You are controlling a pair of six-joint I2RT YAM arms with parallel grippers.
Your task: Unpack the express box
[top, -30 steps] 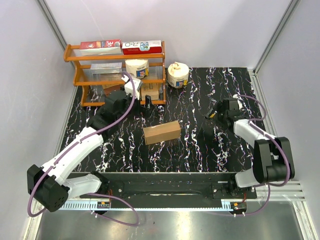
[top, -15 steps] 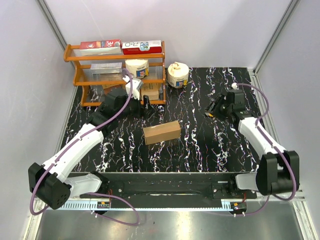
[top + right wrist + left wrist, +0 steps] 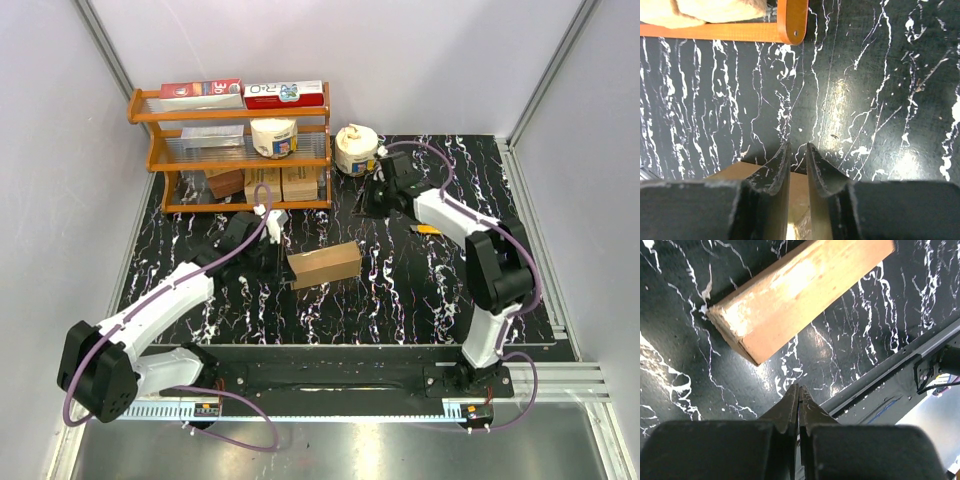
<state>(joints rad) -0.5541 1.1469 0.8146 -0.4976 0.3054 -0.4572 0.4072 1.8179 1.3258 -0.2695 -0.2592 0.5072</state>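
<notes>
At the middle of the worktop the express box [image 3: 323, 264] lies flat, its long side slanting so that the right end sits nearer the far edge. We see no flap raised.

Our left gripper [image 3: 272, 258] sits just beside the box's left end. From the left wrist its fingers [image 3: 790, 407] are pressed together with nothing between them, and their tips point at the near-left corner of the carton [image 3: 800, 295] without touching it.

Our right gripper [image 3: 372, 198] is well away toward the far edge, just in front of and slightly right of the paper roll [image 3: 355, 150]. In the right wrist view [image 3: 796, 147] only a narrow gap separates its fingers, and they hold nothing. A small yellow object [image 3: 428, 230] lies toward the right edge; it is too small for us to say what it is.

We judge the unpacking barely begun: both arms must first get onto the box. To do it well, we would set the left fingers against the box's left end as a stop, so the light carton cannot slide or spin on the smooth top. The right arm would then come in from the far side and work along the top seam, lifting gently rather than pushing down.
</notes>
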